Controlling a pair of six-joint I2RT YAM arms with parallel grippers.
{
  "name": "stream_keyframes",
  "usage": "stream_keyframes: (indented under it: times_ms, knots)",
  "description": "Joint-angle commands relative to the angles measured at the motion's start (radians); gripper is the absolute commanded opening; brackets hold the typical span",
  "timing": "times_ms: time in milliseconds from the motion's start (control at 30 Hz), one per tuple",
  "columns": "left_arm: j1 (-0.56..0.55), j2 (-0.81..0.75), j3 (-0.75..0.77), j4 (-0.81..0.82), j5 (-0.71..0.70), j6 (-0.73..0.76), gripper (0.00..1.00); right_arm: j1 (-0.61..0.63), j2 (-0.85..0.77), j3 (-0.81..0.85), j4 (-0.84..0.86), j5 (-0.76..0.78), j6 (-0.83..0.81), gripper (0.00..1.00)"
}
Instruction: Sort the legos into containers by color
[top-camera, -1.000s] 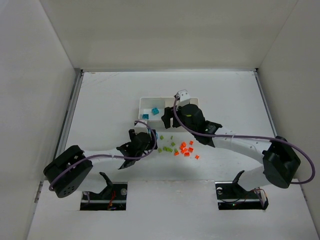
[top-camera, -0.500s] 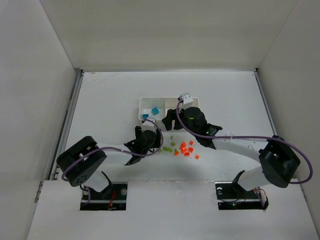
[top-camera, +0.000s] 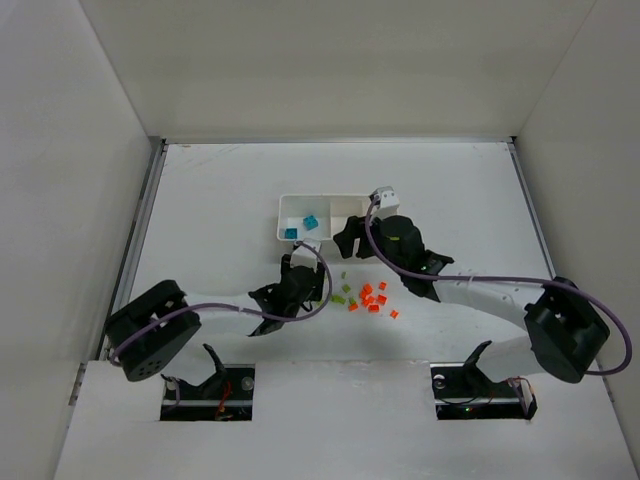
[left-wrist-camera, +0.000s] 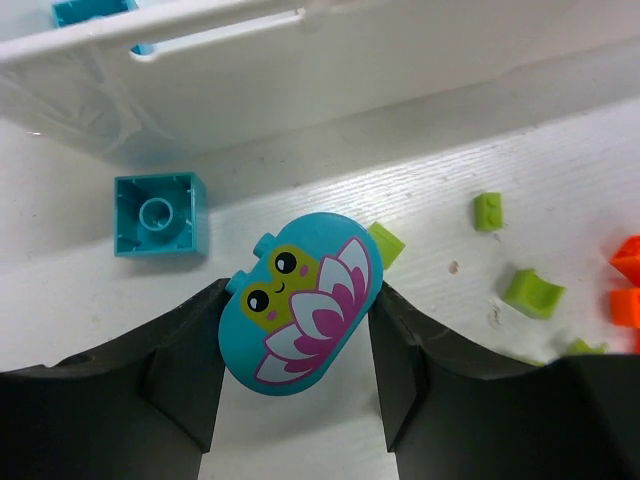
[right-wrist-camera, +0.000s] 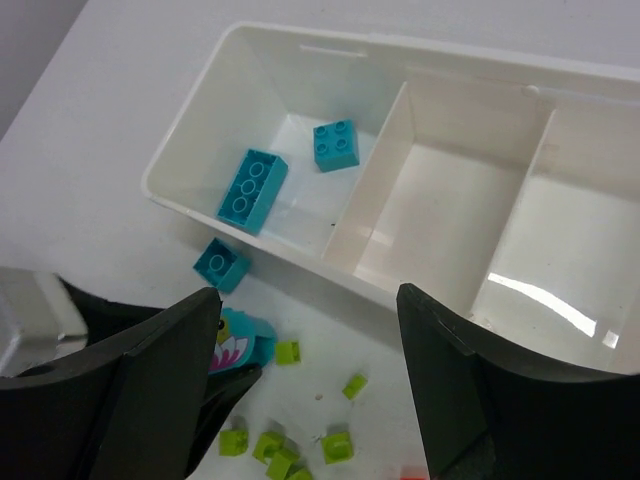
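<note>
Left gripper (left-wrist-camera: 300, 295): nearest the bases, low over the table (top-camera: 220, 200), and both dark fingers press the flanks of the printed teal piece (left-wrist-camera: 300, 305), so it's gripped; the fingers' roots run off the bottom of the wrist view
Printed teal piece: rounded, with a little face and pink-white petals; from above the arm covers it entirely
Lime green bricks (left-wrist-camera: 533, 293): scattered just right of that grip, one half tucked behind the printed piece
Orange bricks (top-camera: 372, 297): clustered further right, clear in the top view, but chopped by the frame edge in the left wrist view
Loose teal brick (left-wrist-camera: 160, 213): hollow side up on the table, just beside the tray's outer wall, apart from the fingers
Tray (right-wrist-camera: 352, 268): white, three compartments in a row, its far-right corner cut off
End compartment: holds a long teal brick (right-wrist-camera: 250, 190) and a square teal brick (right-wrist-camera: 337, 145)
Right gripper (right-wrist-camera: 308, 300): farthest out, hanging above the tray's near wall, fingers spread wide and gripping nothing; its tips are hard to make out from above
</note>
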Motion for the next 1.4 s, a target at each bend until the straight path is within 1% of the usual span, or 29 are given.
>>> stream_keyframes:
  times_ms: [0, 167, 233, 300, 367, 500, 567, 667, 700, 767, 833, 900, 933, 1000, 1100, 1133, 1200, 1267, 1333, 1367]
  knots:
    - [-0.03, -0.145, -0.019, -0.068, -0.06, -0.021, 0.35, -0.018, -0.044, -0.009, 0.094, 0.013, 0.029, 0.76]
    - [-0.012, -0.316, 0.007, -0.21, -0.06, -0.082, 0.33, -0.035, -0.058, -0.029, 0.119, 0.02, 0.041, 0.76]
    - [0.017, -0.365, 0.039, -0.236, -0.054, -0.101, 0.33, -0.05, -0.065, -0.037, 0.119, 0.031, 0.055, 0.75]
    - [0.043, -0.374, 0.076, -0.228, -0.042, -0.104, 0.33, -0.067, -0.074, -0.048, 0.119, 0.039, 0.069, 0.73]
    - [0.069, -0.341, 0.123, -0.204, -0.022, -0.101, 0.33, -0.079, -0.079, -0.055, 0.123, 0.045, 0.081, 0.69]
    - [0.135, -0.221, 0.209, -0.138, 0.0, -0.102, 0.34, -0.087, -0.091, -0.063, 0.12, 0.045, 0.087, 0.55]
    - [0.173, -0.152, 0.255, -0.119, 0.007, -0.113, 0.34, -0.087, -0.091, -0.061, 0.116, 0.045, 0.084, 0.53]
    - [0.218, -0.078, 0.294, -0.104, 0.014, -0.13, 0.36, -0.081, -0.09, -0.057, 0.113, 0.045, 0.079, 0.53]
    - [0.23, -0.058, 0.302, -0.098, 0.014, -0.135, 0.38, -0.081, -0.09, -0.055, 0.113, 0.045, 0.076, 0.54]
    - [0.247, -0.025, 0.315, -0.092, 0.017, -0.139, 0.46, -0.078, -0.088, -0.054, 0.113, 0.045, 0.072, 0.55]
    - [0.255, -0.001, 0.323, -0.076, 0.032, -0.141, 0.58, -0.07, -0.088, -0.052, 0.113, 0.045, 0.069, 0.56]
    - [0.256, -0.003, 0.323, -0.064, 0.05, -0.142, 0.69, -0.066, -0.091, -0.051, 0.114, 0.043, 0.069, 0.63]
    - [0.256, -0.01, 0.317, -0.055, 0.055, -0.142, 0.72, -0.061, -0.091, -0.049, 0.114, 0.042, 0.069, 0.64]
    - [0.259, -0.035, 0.296, -0.032, 0.058, -0.141, 0.75, -0.044, -0.091, -0.045, 0.113, 0.039, 0.064, 0.66]
    - [0.278, -0.087, 0.251, -0.01, 0.058, -0.145, 0.76, -0.001, -0.068, -0.032, 0.113, 0.039, 0.052, 0.68]
    - [0.284, -0.11, 0.231, -0.006, 0.054, -0.15, 0.76, 0.02, -0.058, -0.028, 0.111, 0.039, 0.049, 0.64]
    - [0.299, -0.168, 0.179, 0.006, 0.046, -0.168, 0.71, 0.071, -0.044, -0.014, 0.094, 0.04, 0.044, 0.54]
    - [0.318, -0.231, 0.122, 0.005, 0.04, -0.19, 0.67, 0.132, -0.024, -0.009, 0.085, 0.057, 0.061, 0.39]
    - [0.342, -0.297, 0.06, -0.006, 0.034, -0.213, 0.64, 0.193, 0.014, -0.006, 0.088, 0.089, 0.093, 0.36]
    - [0.354, -0.328, 0.027, -0.013, 0.032, -0.226, 0.62, 0.218, 0.043, -0.002, 0.093, 0.106, 0.11, 0.37]
